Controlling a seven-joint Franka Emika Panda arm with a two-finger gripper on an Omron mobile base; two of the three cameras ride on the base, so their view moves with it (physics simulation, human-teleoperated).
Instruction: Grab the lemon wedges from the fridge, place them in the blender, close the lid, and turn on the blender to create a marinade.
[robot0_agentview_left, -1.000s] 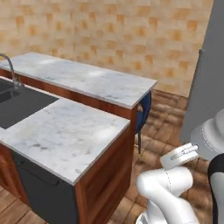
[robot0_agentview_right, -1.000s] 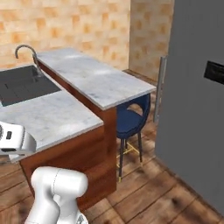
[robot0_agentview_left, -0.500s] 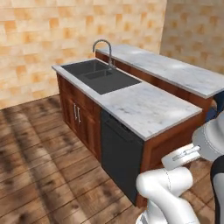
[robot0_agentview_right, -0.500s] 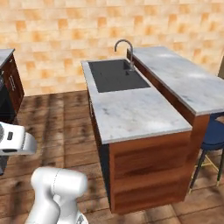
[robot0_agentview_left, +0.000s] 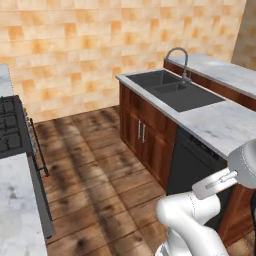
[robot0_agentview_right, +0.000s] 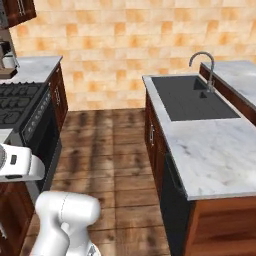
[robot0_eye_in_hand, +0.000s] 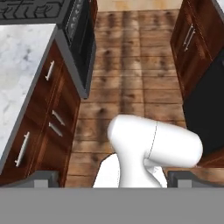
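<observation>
Swung away from fridge and stool since 1 second back; now facing sink, stove and wood floor. Gripper jaws wide apart, holding nothing. Fridge, lemons, blender nowhere visible: probably mid-drive, fetching not begun.

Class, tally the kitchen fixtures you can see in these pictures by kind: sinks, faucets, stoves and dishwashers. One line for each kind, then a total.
Sink: 1
Faucet: 1
Stove: 1
Dishwasher: 1
Total: 4
</observation>
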